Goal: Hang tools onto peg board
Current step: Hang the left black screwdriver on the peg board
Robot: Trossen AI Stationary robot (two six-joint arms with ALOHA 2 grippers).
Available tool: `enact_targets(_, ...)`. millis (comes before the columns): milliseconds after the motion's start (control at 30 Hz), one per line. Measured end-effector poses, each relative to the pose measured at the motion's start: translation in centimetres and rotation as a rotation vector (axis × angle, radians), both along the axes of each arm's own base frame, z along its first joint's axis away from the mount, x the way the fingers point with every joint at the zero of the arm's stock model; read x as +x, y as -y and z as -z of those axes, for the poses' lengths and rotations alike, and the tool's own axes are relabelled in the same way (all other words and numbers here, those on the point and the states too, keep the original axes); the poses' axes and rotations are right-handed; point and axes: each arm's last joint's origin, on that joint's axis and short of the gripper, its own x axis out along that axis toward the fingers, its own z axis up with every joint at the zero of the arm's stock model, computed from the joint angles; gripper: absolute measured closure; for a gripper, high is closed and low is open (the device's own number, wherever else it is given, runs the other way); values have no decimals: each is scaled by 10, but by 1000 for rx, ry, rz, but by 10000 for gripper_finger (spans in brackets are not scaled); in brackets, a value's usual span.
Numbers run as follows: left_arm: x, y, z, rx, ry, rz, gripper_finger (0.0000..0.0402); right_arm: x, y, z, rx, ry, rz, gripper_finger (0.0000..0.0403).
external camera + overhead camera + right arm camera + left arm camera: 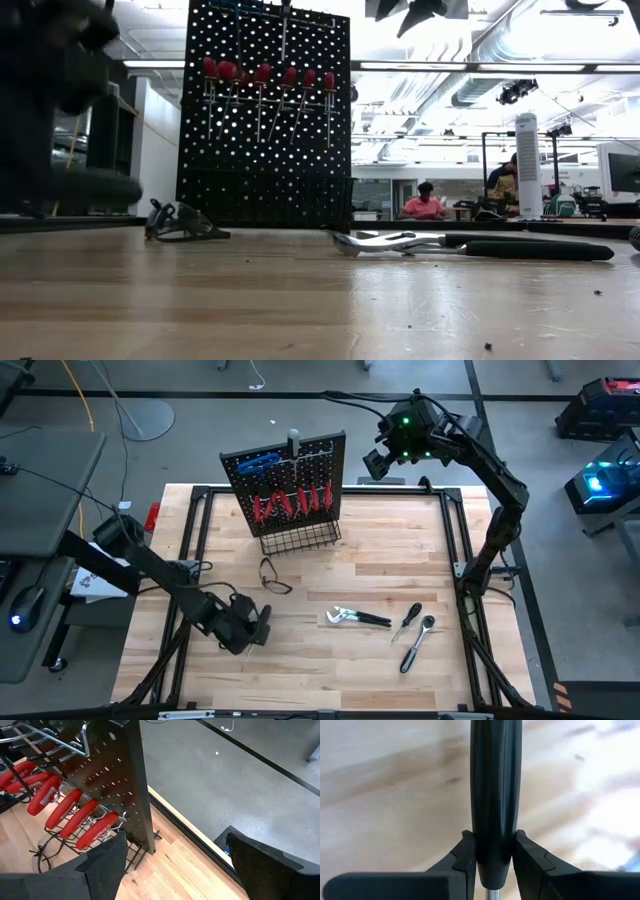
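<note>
L hand (262, 626) is sitting low at lower left of the high view, fingers (465, 857) clamping a black-handled screwdriver (495, 795) by its handle, just over the worktop (330, 660). R hand (375, 463) is hanging wide w/ nothing in it at upper right, beside the peg board (290, 480) edge. Board is standing upright at upper centre, carrying red-handled screwdrivers (290, 505) on hooks, a blue tool (258, 461) above them, wire basket (300, 538) below. Pliers (355, 617), another screwdriver (406, 621) & ratchet (417, 642) are lying lower centre-right.
</note>
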Motion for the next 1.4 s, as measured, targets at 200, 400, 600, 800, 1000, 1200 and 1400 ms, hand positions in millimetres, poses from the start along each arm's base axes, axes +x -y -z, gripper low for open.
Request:
enact_targets(200,-2,-2,-45,-70,274,185,318,0,0,0,-4,-3,-6,75)
enact_targets(400,-5,-19,-96,-76,597,294,318,0,-2,-1,19,8,-72,75)
enact_targets(600,18,-55,-150,157,742,359,318,-6,-8,-8,19,43,-144,75)
enact_targets(800,55,-101,-209,611,808,396,318,-20,-19,-29,-18,175,-231,75)
enact_targets(1000,84,-140,-265,1044,792,417,318,-40,-40,-60,7,436,-438,75)
enact_targets(1200,92,-159,-304,1258,807,422,318,-24,-63,-75,37,613,-627,75)
enact_targets(1400,90,-167,-324,1305,874,386,318,7,-80,-81,-30,729,-751,75)
